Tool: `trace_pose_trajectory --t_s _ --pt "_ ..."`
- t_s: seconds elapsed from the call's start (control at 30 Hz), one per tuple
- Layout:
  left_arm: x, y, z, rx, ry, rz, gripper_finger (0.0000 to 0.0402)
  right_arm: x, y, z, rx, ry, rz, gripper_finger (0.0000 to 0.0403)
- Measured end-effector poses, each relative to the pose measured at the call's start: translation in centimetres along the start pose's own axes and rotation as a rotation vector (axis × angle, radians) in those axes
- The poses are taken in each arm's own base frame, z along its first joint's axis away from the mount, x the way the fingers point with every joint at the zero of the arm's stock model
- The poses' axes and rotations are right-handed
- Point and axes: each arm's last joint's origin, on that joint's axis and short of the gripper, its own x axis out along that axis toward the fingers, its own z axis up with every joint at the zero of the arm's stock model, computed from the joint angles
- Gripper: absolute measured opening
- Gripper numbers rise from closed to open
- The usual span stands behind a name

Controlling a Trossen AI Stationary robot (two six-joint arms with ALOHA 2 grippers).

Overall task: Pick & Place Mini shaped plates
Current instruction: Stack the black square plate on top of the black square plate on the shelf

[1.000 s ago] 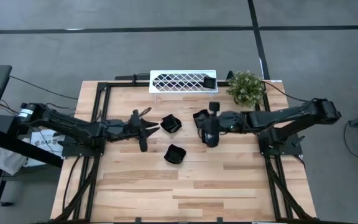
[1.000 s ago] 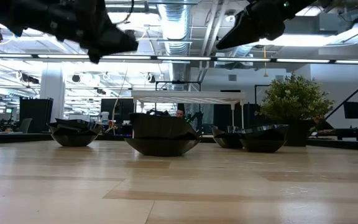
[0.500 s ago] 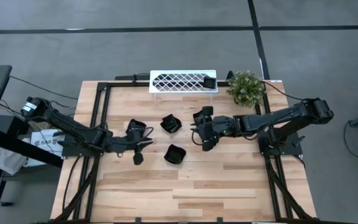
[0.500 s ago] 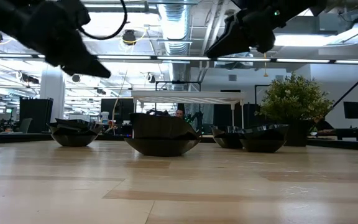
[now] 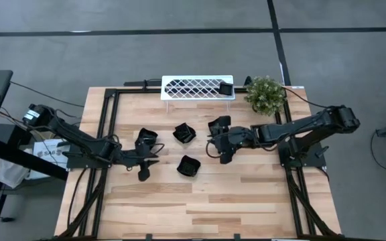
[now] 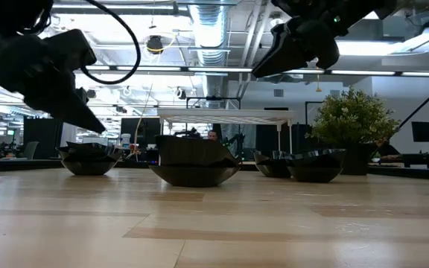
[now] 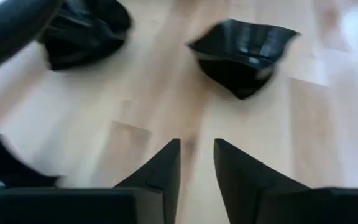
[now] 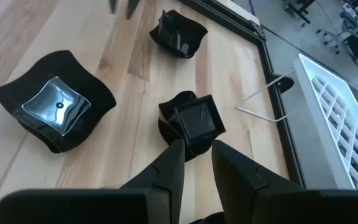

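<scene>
Gleaming glossy black lobed plates (image 5: 189,165) dot pale wood table (image 5: 206,201).

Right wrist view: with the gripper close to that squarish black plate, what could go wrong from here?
The right gripper points barely parted fingers at the squarish plate; it may shove the rim rather than straddle it. The left gripper, equally narrow and empty, could nudge the wavy-edged plate ahead.
</scene>
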Motion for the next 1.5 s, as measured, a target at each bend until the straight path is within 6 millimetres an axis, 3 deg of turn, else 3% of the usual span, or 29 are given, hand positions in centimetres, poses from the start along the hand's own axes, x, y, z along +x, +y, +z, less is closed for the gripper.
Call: trace_pose_trajectory --t_s 0.2,0.5,0.67,0.8,1.0,1.5 --pt "-0.2 -0.4 0.1 -0.007 0.038 -0.110 0.0132 0.1 0.0 0.0 0.033 0.003 0.002 0.0077" --pt "-1.2 1.0 0.3 0.083 0.244 0.062 0.0119 0.0 0.1 0.0 0.050 0.001 0.004 0.0077" --pt "-1.4 1.0 2.0 0.216 0.204 0.088 0.0118 0.0 0.1 0.0 0.060 0.001 0.006 0.0077" --pt "-1.3 1.5 1.9 0.309 0.199 0.163 0.0118 0.0 0.1 0.0 0.061 0.002 0.006 0.0077" --pt "-1.0 2.2 0.8 0.309 0.242 0.175 0.0118 0.0 0.2 -0.3 0.092 0.031 0.016 0.0077" --pt "-0.8 2.9 1.1 0.282 0.230 0.249 0.0116 0.0 0.3 -0.5 0.119 0.050 0.021 0.0077"
